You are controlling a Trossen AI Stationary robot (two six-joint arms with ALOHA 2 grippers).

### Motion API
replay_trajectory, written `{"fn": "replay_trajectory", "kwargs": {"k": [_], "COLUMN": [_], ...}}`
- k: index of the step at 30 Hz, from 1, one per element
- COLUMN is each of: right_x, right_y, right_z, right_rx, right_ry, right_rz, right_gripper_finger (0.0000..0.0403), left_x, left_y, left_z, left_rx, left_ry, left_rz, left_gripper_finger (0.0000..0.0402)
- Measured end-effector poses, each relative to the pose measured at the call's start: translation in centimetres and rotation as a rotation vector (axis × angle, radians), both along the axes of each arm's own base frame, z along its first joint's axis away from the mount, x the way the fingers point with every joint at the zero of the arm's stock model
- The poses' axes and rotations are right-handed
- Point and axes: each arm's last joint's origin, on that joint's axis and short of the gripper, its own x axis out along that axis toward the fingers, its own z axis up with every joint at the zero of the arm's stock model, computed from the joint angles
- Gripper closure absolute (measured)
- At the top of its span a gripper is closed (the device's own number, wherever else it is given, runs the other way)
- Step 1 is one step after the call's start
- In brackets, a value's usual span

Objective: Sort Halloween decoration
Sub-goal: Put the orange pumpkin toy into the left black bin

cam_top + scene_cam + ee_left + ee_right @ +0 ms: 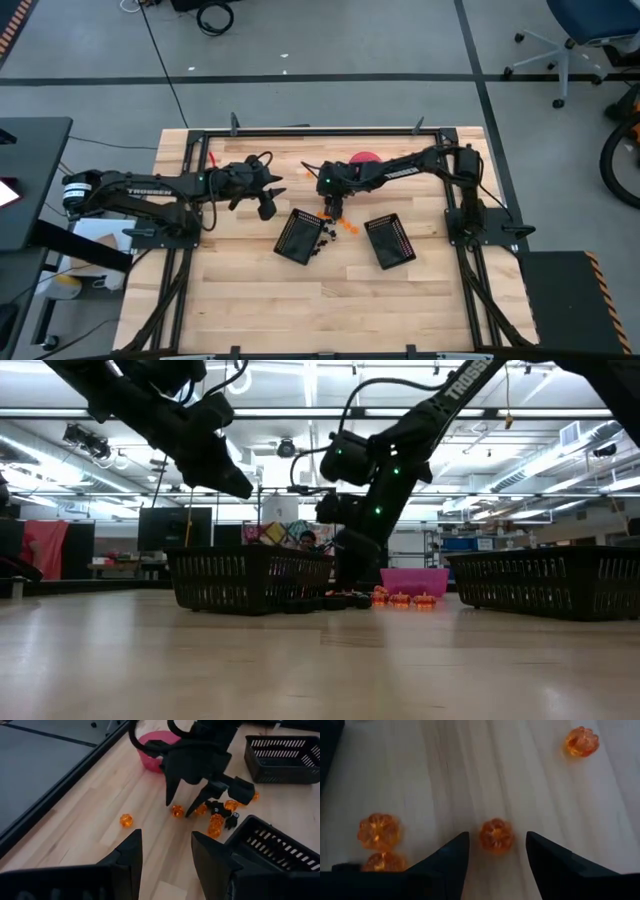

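Currently, your right end effector (331, 207) is lowered to the counter (250, 300) between the two black mesh baskets, near the left basket (298, 236). Its fingers (445, 857) stand apart on either side of one orange pumpkin piece (496, 835), which lies on the wood between the tips; you cannot tell whether they touch it, and nothing is lifted.

Your left end effector (268, 203) hovers above the counter just beside the left basket, fingers (131, 855) apart and holding nothing.

Halloween decoration: a cluster of orange pieces (217, 822) and black pieces (218, 807) lies on the counter between the baskets. One orange piece (126, 820) sits apart from the cluster.

Right basket (389, 241) sits tilted. Pink bowl (364, 158) rests beyond the right arm.
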Motion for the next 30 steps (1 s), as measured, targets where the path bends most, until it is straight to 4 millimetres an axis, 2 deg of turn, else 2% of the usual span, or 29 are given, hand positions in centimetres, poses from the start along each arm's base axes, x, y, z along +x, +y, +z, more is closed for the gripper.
{"fn": "replay_trajectory", "kwargs": {"k": [9, 19, 25, 30], "right_x": [0.0, 0.1, -0.1, -0.1], "right_y": [-0.3, -0.3, 0.0, 0.7], "right_z": [-0.1, -0.2, 0.4, 2.5], "right_rx": [0.013, 0.022, 0.026, 0.014], "right_ry": [-0.017, -0.020, -0.008, -0.022], "right_rz": [0.037, 0.034, 0.027, 0.043], "right_gripper_finger": [0.0229, 0.0306, 0.0302, 0.0303], "left_x": [0.0, 0.0, 0.0, -0.1], "left_y": [0.0, -0.1, -0.1, -0.1], "left_z": [0.0, 0.0, -0.1, -0.2], "left_rx": [0.000, -0.005, -0.010, -0.012], "left_ry": [-0.001, -0.002, 0.011, 0.019], "left_rz": [-0.001, 0.000, 0.001, 0.001], "left_gripper_finger": [0.0260, 0.0260, 0.0260, 0.0260]}}
